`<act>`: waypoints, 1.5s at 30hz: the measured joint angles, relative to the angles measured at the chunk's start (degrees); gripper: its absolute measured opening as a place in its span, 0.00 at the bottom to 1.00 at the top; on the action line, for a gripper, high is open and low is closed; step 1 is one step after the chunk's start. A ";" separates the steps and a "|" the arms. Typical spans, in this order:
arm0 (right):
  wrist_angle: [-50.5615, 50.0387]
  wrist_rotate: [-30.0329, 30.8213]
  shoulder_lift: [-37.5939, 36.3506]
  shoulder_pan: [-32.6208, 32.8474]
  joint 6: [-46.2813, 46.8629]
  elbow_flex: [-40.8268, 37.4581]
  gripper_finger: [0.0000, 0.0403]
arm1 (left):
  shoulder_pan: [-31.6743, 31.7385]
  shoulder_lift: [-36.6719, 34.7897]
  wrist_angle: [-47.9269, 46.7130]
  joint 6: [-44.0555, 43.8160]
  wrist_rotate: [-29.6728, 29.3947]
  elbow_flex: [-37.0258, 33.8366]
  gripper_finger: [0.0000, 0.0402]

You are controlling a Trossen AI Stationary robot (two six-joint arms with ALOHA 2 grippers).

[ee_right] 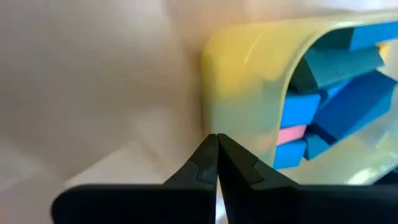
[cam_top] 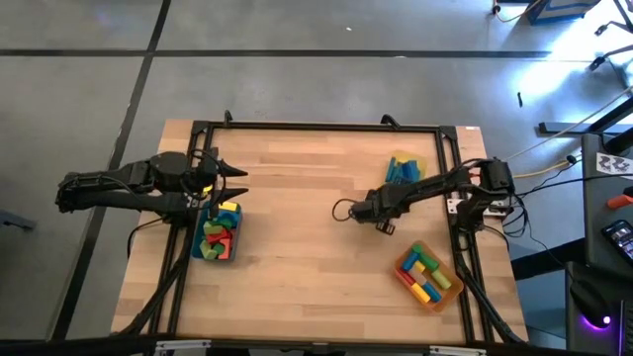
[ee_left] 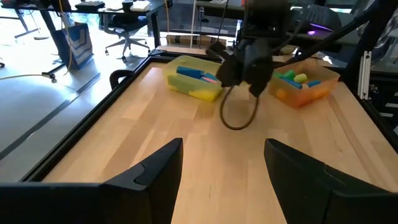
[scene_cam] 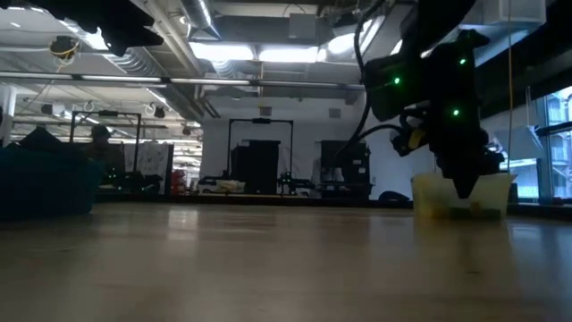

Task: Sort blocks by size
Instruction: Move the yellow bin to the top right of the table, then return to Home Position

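Painted blocks lie in three shallow trays: a teal tray [cam_top: 220,237] at the left, a yellow tray [cam_top: 406,168] holding blue blocks [ee_right: 339,102] and a pink one at the far right, and an orange tray [cam_top: 428,277] at the near right. My right gripper [ee_right: 216,140] is shut with nothing in it. It points steeply down just above the table, close beside the yellow tray's wall [ee_right: 249,81]. My left gripper [ee_left: 221,165] is open with nothing between its fingers and hangs over the table's left edge, beside the teal tray's far end.
A wide stretch of bare wooden table [cam_top: 297,208] lies between the two arms. A dark frame [cam_top: 316,127] runs along the table's edges. A cable loop [ee_left: 237,115] hangs below my right wrist.
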 joint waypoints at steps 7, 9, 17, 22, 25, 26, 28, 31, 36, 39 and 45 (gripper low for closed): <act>-4.80 1.41 0.02 -4.55 -0.78 -0.24 0.03 | 0.02 0.02 -0.17 -0.16 0.00 0.00 0.53; -8.30 2.08 0.01 -4.33 -0.78 0.68 0.03 | 0.00 0.02 -0.55 -0.24 0.00 0.00 0.53; -10.07 1.88 -3.77 -0.15 -1.75 4.37 0.03 | 0.01 0.44 -1.31 1.40 -0.02 0.00 0.53; 4.70 -0.66 -9.12 3.42 -6.32 4.54 0.03 | 0.22 1.29 -1.28 4.03 -0.02 0.00 0.53; 12.86 -2.89 -12.00 3.74 -10.11 4.46 0.03 | 0.22 1.64 -1.48 4.17 -0.02 -0.02 0.53; 15.09 -4.10 -13.05 3.60 -11.37 4.07 0.03 | 0.22 1.89 -1.39 4.17 -0.02 -0.02 0.53; 20.01 -6.34 -15.43 2.74 -13.78 2.53 0.03 | 0.22 2.01 -1.51 4.05 -0.02 -0.02 0.53; 27.31 -8.75 -19.15 0.59 -16.42 -1.50 0.03 | 0.22 2.10 -2.26 4.00 -0.02 -0.02 0.53; 41.73 -12.90 -26.33 -4.38 -18.52 -11.46 0.03 | 0.22 1.94 -0.87 1.71 -0.02 -0.80 0.53; 52.14 -14.75 -29.96 -6.75 -20.00 -17.65 0.03 | 0.22 1.81 0.10 0.20 -0.02 -1.83 0.53; 77.32 -15.80 -32.30 -9.57 -26.16 -27.75 0.03 | 0.17 1.40 0.65 0.09 -0.02 -2.43 0.53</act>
